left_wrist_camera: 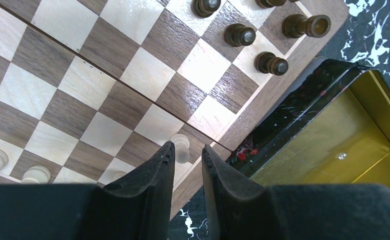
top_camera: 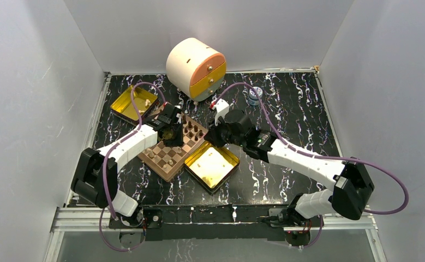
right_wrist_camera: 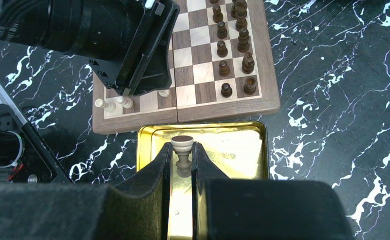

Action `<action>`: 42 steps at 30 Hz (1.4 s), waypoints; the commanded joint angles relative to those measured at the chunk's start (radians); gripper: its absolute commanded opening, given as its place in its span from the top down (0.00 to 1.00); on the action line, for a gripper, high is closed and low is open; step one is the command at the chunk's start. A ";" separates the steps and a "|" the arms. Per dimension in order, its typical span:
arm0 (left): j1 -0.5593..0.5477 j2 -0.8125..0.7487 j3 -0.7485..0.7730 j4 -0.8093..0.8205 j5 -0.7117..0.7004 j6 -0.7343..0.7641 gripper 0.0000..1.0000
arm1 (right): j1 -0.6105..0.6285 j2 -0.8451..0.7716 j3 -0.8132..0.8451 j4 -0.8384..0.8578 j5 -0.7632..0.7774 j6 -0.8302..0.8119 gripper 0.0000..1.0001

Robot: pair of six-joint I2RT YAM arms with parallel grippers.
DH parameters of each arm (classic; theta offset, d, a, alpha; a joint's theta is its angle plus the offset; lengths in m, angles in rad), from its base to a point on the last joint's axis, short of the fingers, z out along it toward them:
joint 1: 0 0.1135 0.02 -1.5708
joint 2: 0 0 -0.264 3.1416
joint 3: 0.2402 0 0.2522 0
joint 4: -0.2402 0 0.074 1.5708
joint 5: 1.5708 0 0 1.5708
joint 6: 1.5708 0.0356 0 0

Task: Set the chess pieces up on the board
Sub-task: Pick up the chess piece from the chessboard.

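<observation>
Well under way but short of done, judging by the board (right_wrist_camera: 218,110). Lies askew at mid-tabletop (top_camera: 286,109), between far tin (top_camera: 124,106) and near tin (right_wrist_camera: 260,150). Carries two ranks of dark pieces (right_wrist_camera: 224,67) at one end; shows only a sparse row of light pieces (right_wrist_camera: 125,102) along the other edge, with squares there yet to fill. Leaves a few more light ones waiting in the far tin. Tiny turned wood throughout, about a square wide each.

Above the board, near its fold: left gripper (left_wrist_camera: 187,146), narrowly parted, with a pawn (left_wrist_camera: 182,141) at its tips; gripped or merely flanked, impossible to tell. Above the near tin: right gripper (right_wrist_camera: 182,150), clamped on a light piece (right_wrist_camera: 182,144), upside down, probably bound for the board.
</observation>
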 commanded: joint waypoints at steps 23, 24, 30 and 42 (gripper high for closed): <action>-0.014 0.031 0.004 -0.043 -0.064 -0.004 0.84 | -0.004 -0.049 -0.003 0.055 0.022 -0.009 0.93; -0.014 0.031 0.003 -0.045 -0.063 -0.004 0.84 | -0.005 -0.050 -0.003 0.055 0.022 -0.009 0.93; -0.016 0.032 0.005 -0.050 -0.063 -0.006 0.83 | -0.004 -0.051 -0.008 0.064 0.022 -0.006 0.93; -0.017 0.038 0.018 -0.071 -0.045 -0.009 0.81 | -0.004 -0.058 -0.014 0.064 0.024 -0.006 0.93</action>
